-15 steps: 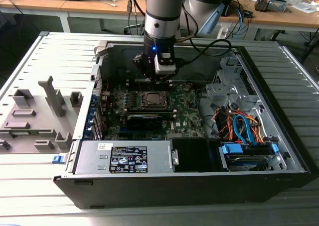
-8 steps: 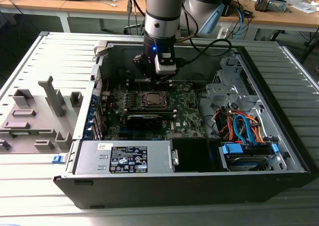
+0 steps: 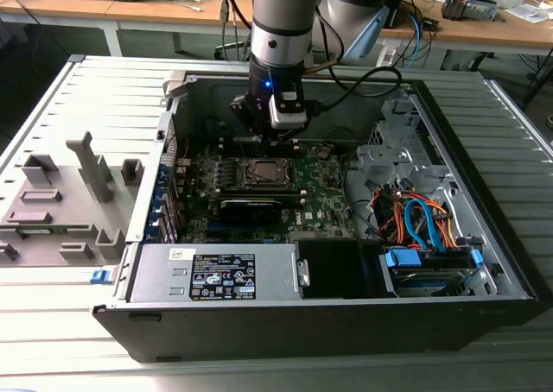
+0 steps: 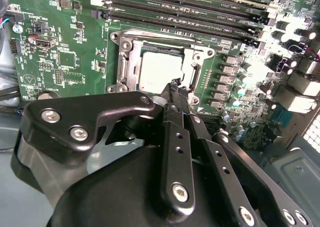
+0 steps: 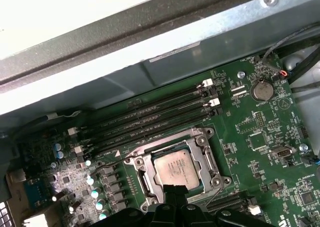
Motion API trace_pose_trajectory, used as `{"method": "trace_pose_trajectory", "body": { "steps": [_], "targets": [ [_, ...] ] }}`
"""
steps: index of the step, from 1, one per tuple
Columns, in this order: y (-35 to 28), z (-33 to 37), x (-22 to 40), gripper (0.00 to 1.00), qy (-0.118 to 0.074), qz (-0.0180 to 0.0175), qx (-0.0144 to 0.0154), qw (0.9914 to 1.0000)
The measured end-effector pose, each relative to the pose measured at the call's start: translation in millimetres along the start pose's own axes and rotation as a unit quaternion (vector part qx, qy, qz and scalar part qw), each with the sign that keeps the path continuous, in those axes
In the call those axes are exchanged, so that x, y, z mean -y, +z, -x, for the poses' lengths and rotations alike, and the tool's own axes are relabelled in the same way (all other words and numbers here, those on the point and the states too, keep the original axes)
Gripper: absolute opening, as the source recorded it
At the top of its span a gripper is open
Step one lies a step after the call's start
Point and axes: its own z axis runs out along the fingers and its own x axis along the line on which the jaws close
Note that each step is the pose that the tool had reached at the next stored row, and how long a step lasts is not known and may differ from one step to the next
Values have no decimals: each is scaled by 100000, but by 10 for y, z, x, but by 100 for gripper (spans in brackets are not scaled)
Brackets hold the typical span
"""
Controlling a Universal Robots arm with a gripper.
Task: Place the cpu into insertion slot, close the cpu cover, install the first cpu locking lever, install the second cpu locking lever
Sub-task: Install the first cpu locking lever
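Observation:
The cpu (image 5: 174,168) lies flat in the insertion slot (image 3: 266,173) on the green motherboard (image 5: 260,152), its dull silver top (image 4: 156,71) facing up. The silvery cpu cover (image 5: 206,157) lies down around it, and the chip shows through the cut-out in the frame (image 4: 129,62). My gripper (image 4: 175,85) hovers just above the socket's edge, its black fingers drawn together to a point with nothing between them. Its tips (image 5: 173,189) reach the socket rim in the first wrist view. I cannot tell how the locking levers stand.
Long black memory slots (image 5: 150,114) run beside the socket, toward the case wall (image 5: 165,47). A black expansion card (image 3: 251,207) lies on the other side of the socket. Coloured cables and a drive cage (image 3: 423,224) fill the exterior view's right. A grey power supply (image 3: 216,273) sits in front.

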Motion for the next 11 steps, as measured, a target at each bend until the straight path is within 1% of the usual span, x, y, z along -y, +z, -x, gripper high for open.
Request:
{"method": "trace_pose_trajectory", "body": {
  "steps": [11],
  "targets": [
    [0, 0, 0, 11, -1036, -39, 28, 99995]
  ]
}}
